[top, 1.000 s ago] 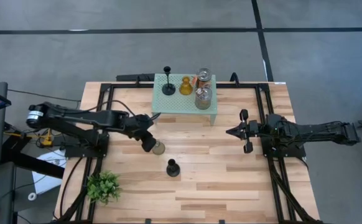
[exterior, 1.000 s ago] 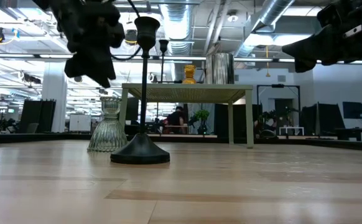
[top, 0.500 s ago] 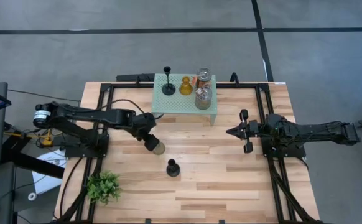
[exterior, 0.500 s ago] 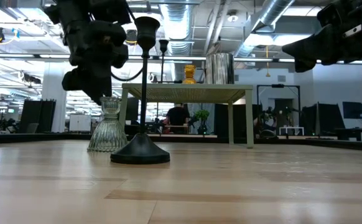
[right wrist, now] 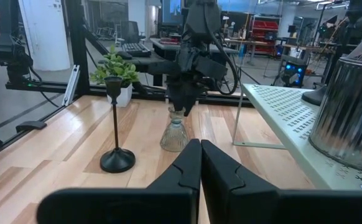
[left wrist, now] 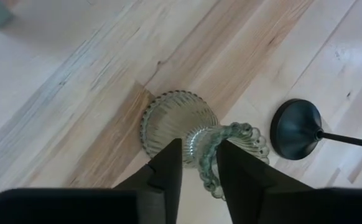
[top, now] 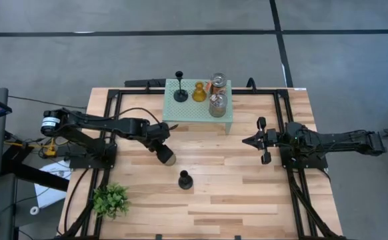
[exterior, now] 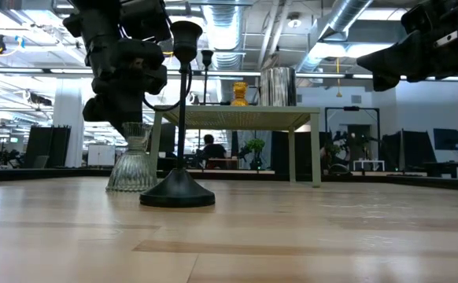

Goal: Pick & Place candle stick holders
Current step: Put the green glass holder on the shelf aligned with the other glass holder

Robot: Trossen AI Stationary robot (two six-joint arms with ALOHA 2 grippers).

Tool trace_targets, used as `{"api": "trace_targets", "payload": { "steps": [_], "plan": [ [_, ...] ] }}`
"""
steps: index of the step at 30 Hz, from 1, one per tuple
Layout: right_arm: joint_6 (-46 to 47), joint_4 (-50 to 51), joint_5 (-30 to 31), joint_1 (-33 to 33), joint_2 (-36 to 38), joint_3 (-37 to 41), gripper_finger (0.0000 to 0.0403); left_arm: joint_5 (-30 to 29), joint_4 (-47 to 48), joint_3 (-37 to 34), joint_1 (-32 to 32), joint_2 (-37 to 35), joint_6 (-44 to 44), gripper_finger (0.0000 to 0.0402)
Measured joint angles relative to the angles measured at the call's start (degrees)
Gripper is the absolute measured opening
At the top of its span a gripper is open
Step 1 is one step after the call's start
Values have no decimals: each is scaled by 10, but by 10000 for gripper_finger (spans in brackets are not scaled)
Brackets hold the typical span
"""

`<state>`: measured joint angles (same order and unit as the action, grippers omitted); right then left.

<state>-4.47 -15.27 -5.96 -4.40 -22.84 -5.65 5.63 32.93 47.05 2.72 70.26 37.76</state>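
A ribbed grey-olive glass holder [left wrist: 178, 121] stands on its base on the table left of centre; it also shows in the low view [exterior: 132, 167]. My left gripper [top: 166, 157] is right above it, shut on its upper part. A tall black holder [top: 185, 179] stands on its round foot nearer the front. A second black holder [top: 180, 93], the amber one [top: 199, 92] and two silvery jars [top: 218, 103] stand on the mint-green rack [top: 187, 113]. My right gripper [top: 247, 141] is shut and empty, above the table's right side. My left gripper pinches the holder's narrow neck [left wrist: 201, 148], just under the scalloped rim, between its two fingers [left wrist: 168, 171]. The fingers come from above, pointing down. The holder stands with its base [exterior: 131, 185] on the table.
A green leafy plant [top: 111, 199] stands at the front left corner. The rack stands at the far middle of the table. Bare wood lies at the middle and front right [top: 247, 200].
My left gripper has gone a little down onto the grey-olive holder, its fingers now around the neck. In the low view the holder has shifted slightly sideways.
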Motion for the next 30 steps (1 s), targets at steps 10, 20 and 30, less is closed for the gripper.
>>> {"api": "trace_targets", "payload": {
  "steps": [10, 20, 30],
  "plan": [
    [0, 0, 0, 0, 0, 0, 0, 0, -4, 0, 0, -25, 0, 21],
    [0, 0, 0, 0, 0, 0, 0, -13, -6, 24, 0, -91, 0, 21],
    [0, 0, 0, 0, 0, 0, 0, -62, -3, 141, 1, -113, -56, 21]
  ]
}}
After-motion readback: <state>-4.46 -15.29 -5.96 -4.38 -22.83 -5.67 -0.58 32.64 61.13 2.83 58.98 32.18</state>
